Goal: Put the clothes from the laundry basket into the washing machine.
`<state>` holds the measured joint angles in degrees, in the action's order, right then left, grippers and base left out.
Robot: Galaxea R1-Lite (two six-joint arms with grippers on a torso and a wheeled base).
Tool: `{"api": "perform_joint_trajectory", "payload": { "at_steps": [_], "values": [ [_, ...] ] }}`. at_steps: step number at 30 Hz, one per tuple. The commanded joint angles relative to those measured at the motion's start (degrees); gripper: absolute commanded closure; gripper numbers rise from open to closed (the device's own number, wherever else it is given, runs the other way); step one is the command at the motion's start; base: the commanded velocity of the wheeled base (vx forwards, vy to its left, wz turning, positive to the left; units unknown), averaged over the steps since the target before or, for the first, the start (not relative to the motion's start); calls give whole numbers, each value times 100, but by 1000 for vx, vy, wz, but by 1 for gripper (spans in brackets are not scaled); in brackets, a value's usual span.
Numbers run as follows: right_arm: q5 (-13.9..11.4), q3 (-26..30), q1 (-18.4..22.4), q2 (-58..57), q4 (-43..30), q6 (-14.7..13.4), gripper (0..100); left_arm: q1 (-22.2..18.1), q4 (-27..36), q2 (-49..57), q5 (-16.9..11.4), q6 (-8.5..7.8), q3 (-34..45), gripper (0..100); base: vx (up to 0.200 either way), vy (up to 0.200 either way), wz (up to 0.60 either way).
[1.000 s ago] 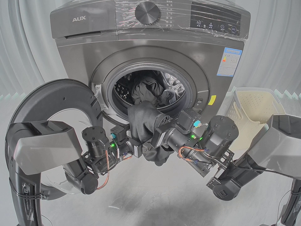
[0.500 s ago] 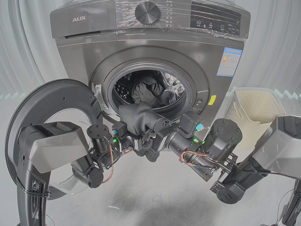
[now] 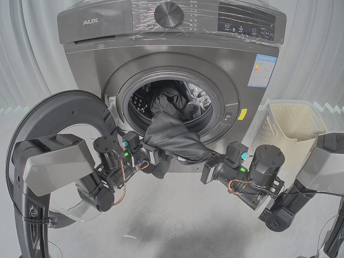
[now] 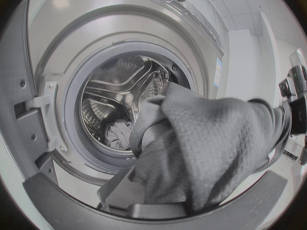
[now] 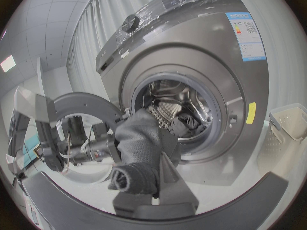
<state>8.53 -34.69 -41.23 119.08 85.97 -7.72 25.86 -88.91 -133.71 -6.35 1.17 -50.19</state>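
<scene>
The washing machine [image 3: 107, 72] bears short white brand lettering [image 3: 90, 21] on its detergent drawer [image 3: 111, 27]. Print around the dial [image 3: 168, 14] is too small to read. The dark control panel [image 3: 247, 25] shows white icons. A blue-and-white energy label [image 3: 262, 70] with coloured bars and a square code sits above a yellow sticker [image 3: 242, 114] — both illegible.

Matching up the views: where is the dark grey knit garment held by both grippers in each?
Head view: dark grey knit garment centre, stretched between left gripper and right gripper, its top at the round drum opening.
Left wrist view: garment close up, overlapping the opening.
Right wrist view: garment bunched before the opening.
Shared landmark: that drum opening.
</scene>
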Motion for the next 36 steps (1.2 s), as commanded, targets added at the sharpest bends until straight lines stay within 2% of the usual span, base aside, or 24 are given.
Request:
{"api": "perform_joint_trajectory", "payload": {
  "at_steps": [1,4,8,9,13,17,21,24,29,36],
  "values": [
    [-71,525,-17,37,43,-28,100,51,-13,345,46,15,123,100,0,0,0],
    [-229,490,1,63,69,-107,100,69,-13,442,46,6,220,100,0,0,0],
    [-238,525,27,89,69,-116,100,69,-13,600,37,6,369,100,0,0,0],
    [-238,569,27,107,69,-116,0,69,-13,635,37,15,405,100,0,0,0],
    [-238,842,-8,142,131,-125,0,69,-22,864,20,59,791,100,0,0,0],
    [-256,1580,-8,133,104,-28,0,77,-22,1207,11,252,1213,100,0,0,0],
    [-256,2336,1,151,87,-11,0,227,-13,1778,29,278,1784,100,0,0,0],
    [-256,2705,45,221,140,-28,0,359,-13,2173,37,278,2224,100,0,0,0],
    [-203,2801,238,248,210,-116,0,517,-13,2630,37,314,2918,100,0,0,0],
    [-177,2678,572,-130,236,-98,0,570,-13,2753,55,322,3217,100,0,0,0]
  ]
}}
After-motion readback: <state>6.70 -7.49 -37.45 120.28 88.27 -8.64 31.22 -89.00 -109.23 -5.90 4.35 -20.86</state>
